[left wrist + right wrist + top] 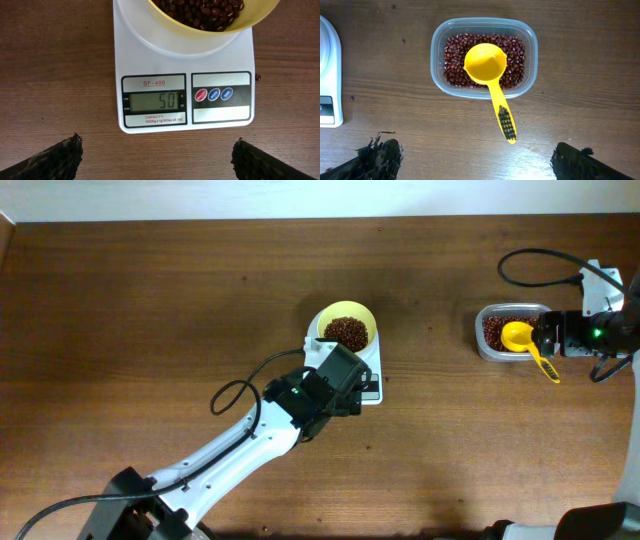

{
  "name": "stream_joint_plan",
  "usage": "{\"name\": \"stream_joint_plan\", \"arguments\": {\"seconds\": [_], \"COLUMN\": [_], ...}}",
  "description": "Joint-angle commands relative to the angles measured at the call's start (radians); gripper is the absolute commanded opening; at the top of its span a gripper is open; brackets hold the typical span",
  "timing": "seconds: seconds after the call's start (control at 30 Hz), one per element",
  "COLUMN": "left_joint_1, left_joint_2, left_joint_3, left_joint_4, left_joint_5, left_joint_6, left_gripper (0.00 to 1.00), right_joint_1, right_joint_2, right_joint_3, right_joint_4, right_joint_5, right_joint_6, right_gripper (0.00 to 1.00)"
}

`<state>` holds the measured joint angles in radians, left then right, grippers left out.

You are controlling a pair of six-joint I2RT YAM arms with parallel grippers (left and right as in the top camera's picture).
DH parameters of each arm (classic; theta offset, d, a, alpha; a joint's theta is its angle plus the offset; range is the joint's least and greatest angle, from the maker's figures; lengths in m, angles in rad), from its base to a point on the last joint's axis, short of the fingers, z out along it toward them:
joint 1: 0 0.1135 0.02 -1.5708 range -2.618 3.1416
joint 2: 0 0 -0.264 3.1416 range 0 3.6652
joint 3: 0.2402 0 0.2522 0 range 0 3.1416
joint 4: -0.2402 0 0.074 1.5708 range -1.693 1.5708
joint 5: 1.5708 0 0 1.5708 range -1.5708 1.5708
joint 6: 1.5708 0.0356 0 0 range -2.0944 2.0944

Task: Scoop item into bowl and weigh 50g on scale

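Note:
The pale yellow bowl [325, 320] stands on the white scale [374, 368] and holds a heap of red-brown beans [346, 333]. In the left wrist view the bowl [260, 15] and its beans [200, 10] are at the top, and the scale's display [152, 101] reads 50. My left gripper [345, 372] hovers over the scale's front edge, open and empty [157, 157]. My right gripper [548, 335] is open and empty [477, 160], above the tub and apart from the scoop's handle.
A clear plastic tub [532, 40] at the right holds more beans [452, 60]. A yellow scoop [486, 62] lies in it with its handle hanging over the front rim. A few stray beans lie on the table right of the scale.

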<state>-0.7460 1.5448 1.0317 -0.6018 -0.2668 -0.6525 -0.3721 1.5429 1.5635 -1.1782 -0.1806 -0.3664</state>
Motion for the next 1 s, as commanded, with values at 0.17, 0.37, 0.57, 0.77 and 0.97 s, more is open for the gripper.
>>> {"name": "stream_joint_plan", "arguments": {"seconds": [0.17,0.37,0.57,0.77,0.97], "left_joint_1": [-0.003,-0.002,0.005,0.126,0.327], "left_joint_2": [0.001,0.000,-0.100,-0.317,-0.715], "left_joint_3": [-0.003,-0.003,-0.003,-0.072,-0.380], "left_joint_4": [0.003,0.007,0.033,-0.024,0.033], "left_joint_5": [-0.014,-0.015,-0.018,0.051,0.214], "left_joint_6": [-0.014,-0.013,0.204,0.367,0.373], "left_gripper": [0.99,0.99,0.99,0.99,0.99], "right_joint_1": [0.006,0.006,0.006,0.006,0.006], "right_joint_2": [0.001,0.001,0.001,0.001,0.001], "right_joint_3": [0.017,0.017,0.017,0.017,0.017], "right_joint_4": [-0.001,-0.001,-0.001,-0.001,-0.001], "right_joint_5": [0.002,0.002,0.002,0.002,0.002], "right_joint_6": [0.000,0.000,0.000,0.000,0.000], "right_gripper": [0.99,0.99,0.99,0.99,0.99]}}
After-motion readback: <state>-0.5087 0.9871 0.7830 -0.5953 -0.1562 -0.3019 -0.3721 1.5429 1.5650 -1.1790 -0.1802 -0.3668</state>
